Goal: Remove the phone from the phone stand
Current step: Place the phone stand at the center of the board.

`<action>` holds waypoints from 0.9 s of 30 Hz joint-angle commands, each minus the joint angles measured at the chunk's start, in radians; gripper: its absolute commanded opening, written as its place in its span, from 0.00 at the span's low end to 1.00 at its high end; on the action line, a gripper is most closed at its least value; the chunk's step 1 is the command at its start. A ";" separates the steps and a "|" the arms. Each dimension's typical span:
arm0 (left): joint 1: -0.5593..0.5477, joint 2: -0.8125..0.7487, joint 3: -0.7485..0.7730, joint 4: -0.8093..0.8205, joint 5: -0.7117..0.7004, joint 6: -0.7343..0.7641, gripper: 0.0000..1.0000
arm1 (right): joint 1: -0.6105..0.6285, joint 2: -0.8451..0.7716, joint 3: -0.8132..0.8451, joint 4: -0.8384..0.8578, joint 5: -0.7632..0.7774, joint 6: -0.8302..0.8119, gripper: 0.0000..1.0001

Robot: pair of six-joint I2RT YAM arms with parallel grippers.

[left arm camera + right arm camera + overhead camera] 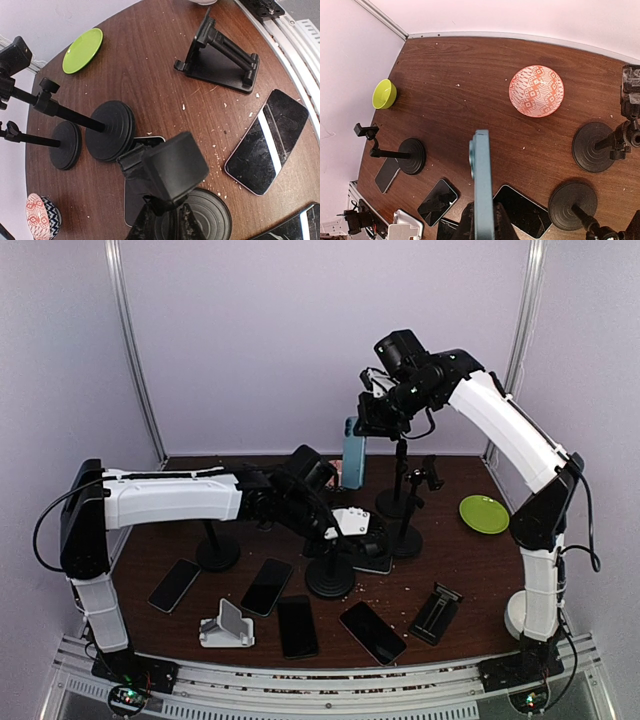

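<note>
Now, right gripper point(481, 222): I'm holding the phone point(481, 175) aloft, freed.
Left gripper point(166, 225): narrow around the stand point(172, 167), grip unclear.
Next: laying phone down.

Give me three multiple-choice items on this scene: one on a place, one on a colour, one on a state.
1. Where is the green plate?
A. On the right side of the table.
B. At its left edge.
C. At its near edge.

2. What colour is the phone in the right gripper?
A. Black.
B. Red.
C. Blue.

3. How does the right gripper stand?
A. Open.
B. Shut on the phone, up off the table.
C. Shut on nothing.

Key: 1 A, the top view shows the plate lying on the wood at the right. 2 C, the phone's blue edge shows in the right wrist view. 3 B, the gripper clamps the phone high over the table.
</note>
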 commanded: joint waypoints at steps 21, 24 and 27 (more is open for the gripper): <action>0.140 -0.199 -0.121 0.277 0.123 -0.185 0.00 | 0.001 -0.148 -0.012 0.050 0.072 -0.037 0.00; 0.159 -0.208 -0.136 0.303 0.108 -0.209 0.00 | 0.001 -0.170 -0.026 0.050 0.095 -0.048 0.00; 0.183 -0.211 -0.136 0.315 0.091 -0.231 0.00 | 0.001 -0.190 -0.032 0.045 0.118 -0.058 0.00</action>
